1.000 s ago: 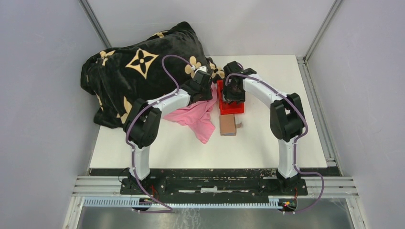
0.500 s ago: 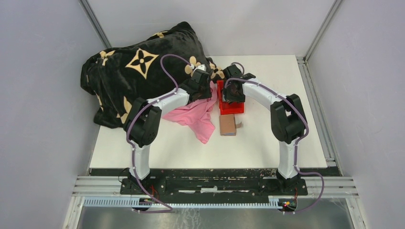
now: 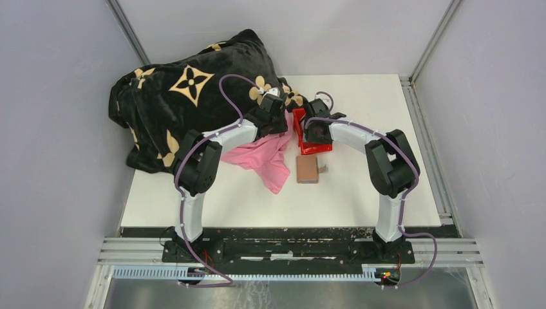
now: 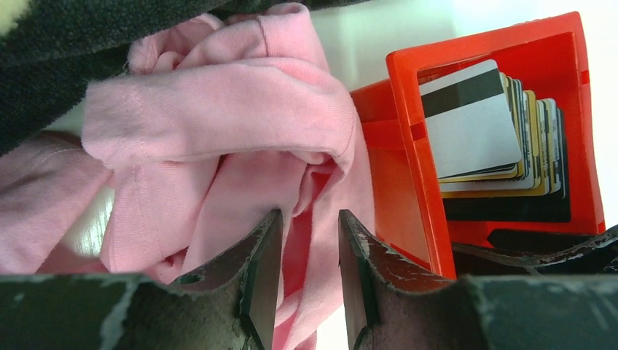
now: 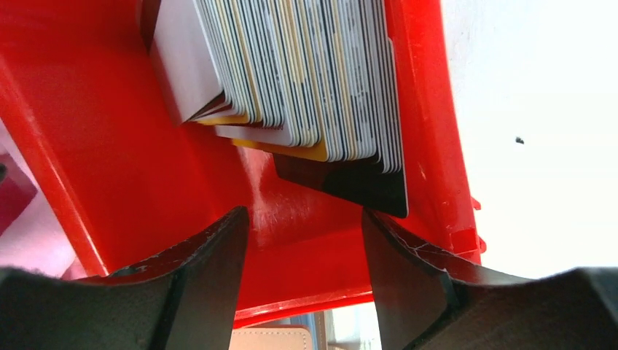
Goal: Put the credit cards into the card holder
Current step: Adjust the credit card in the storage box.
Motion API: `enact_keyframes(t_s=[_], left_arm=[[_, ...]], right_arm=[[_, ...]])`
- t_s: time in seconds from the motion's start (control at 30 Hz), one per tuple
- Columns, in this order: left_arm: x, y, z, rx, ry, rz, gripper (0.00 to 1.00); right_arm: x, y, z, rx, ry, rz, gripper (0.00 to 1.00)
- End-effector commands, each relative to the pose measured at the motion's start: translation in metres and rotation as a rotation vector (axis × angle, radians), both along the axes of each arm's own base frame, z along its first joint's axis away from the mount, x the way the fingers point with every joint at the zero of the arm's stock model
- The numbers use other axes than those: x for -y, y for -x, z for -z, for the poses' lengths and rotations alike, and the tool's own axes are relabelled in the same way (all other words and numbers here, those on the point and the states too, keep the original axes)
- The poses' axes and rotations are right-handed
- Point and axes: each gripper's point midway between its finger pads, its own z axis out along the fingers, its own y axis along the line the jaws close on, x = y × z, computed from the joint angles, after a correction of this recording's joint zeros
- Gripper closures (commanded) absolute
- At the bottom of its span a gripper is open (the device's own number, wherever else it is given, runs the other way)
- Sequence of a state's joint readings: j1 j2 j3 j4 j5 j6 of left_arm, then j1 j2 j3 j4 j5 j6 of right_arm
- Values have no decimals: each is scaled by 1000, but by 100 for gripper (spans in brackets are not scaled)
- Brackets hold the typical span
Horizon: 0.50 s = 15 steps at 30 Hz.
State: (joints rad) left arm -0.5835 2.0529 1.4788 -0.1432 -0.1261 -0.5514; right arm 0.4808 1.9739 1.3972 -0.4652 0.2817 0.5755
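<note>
The credit cards (image 4: 481, 138) stand together as one tight stack inside a red plastic bin (image 4: 408, 211). The front card is white with a black magnetic stripe. Behind it come many thin edges in grey, white and yellow, and the last card is dark. In the right wrist view the stack (image 5: 306, 73) leans toward one wall of the bin (image 5: 109, 146), and the dark card reaches the lowest. The bin (image 3: 299, 127) sits near the middle of the white worktop (image 3: 360, 187), turned a little askew. The card holder (image 3: 307, 169) is a small brown leather wallet. It is closed and lies flat on the worktop, just on the near side of the bin, with its short tab sticking out to the right.

The left arm (image 3: 225, 135) reaches forward over a pink cloth (image 3: 264, 158), which touches the edge of a black blanket with beige flowers (image 3: 180, 96). The left jaws stand apart with only a narrow gap. A fold of the cloth (image 4: 218, 131) shows in this gap, and I cannot tell if they touch it. They are just beside the left wall of the bin. The right arm (image 3: 351, 132) bends inward, with its wrist above the bin. The right jaws are spread wide and hold nothing; their fingers (image 5: 211, 270) point into the bin, short of the cards.
</note>
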Motion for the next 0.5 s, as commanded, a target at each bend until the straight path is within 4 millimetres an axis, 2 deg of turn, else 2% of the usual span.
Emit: enact_keyframes(t_s=[0.0, 0.47], left_arm=[[5, -15, -18, 84, 20, 30, 58], [19, -26, -13, 84, 38, 62, 58]], right_arm=[[-6, -34, -46, 229, -64, 37, 35], [-25, -58, -72, 363, -125, -44, 35]])
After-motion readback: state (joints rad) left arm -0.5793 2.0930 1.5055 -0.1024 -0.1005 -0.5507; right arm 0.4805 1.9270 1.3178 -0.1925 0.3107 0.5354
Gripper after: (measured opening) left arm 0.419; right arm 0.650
